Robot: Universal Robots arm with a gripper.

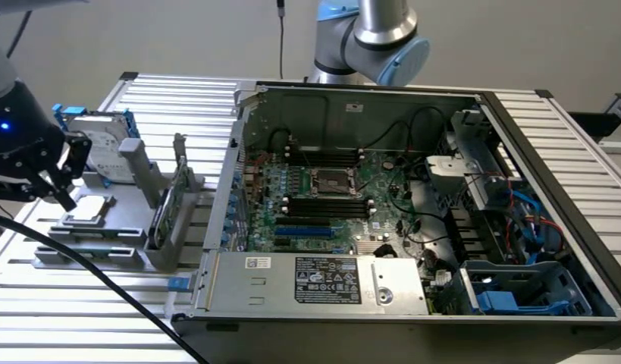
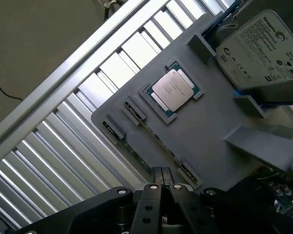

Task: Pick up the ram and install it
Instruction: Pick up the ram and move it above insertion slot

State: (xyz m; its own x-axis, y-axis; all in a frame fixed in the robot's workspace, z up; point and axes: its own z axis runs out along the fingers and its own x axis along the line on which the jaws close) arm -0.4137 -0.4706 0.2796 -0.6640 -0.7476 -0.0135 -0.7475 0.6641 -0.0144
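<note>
The ram (image 1: pixel 92 246) is a slim dark-green stick lying lengthwise in the front groove of the grey parts holder (image 1: pixel 128 227), at the exterior view's left. In the wrist view the ram (image 2: pixel 149 148) runs between two small clips along the holder's edge. My gripper (image 1: pixel 65 199) hangs above the holder's left end, in front of the square silver processor chip (image 1: pixel 88 210) and above the ram. Its fingertips (image 2: pixel 155 187) are pressed together with nothing between them. The motherboard's black slots (image 1: pixel 328 205) lie inside the open computer case (image 1: pixel 553 152).
A silver hard drive (image 2: pixel 259 53) with blue rails stands at the back of the holder. An upright green card (image 1: pixel 164 212) is held between grey posts beside the case wall. A black cable (image 1: pixel 108 284) crosses the slatted table (image 1: pixel 77 326) in front.
</note>
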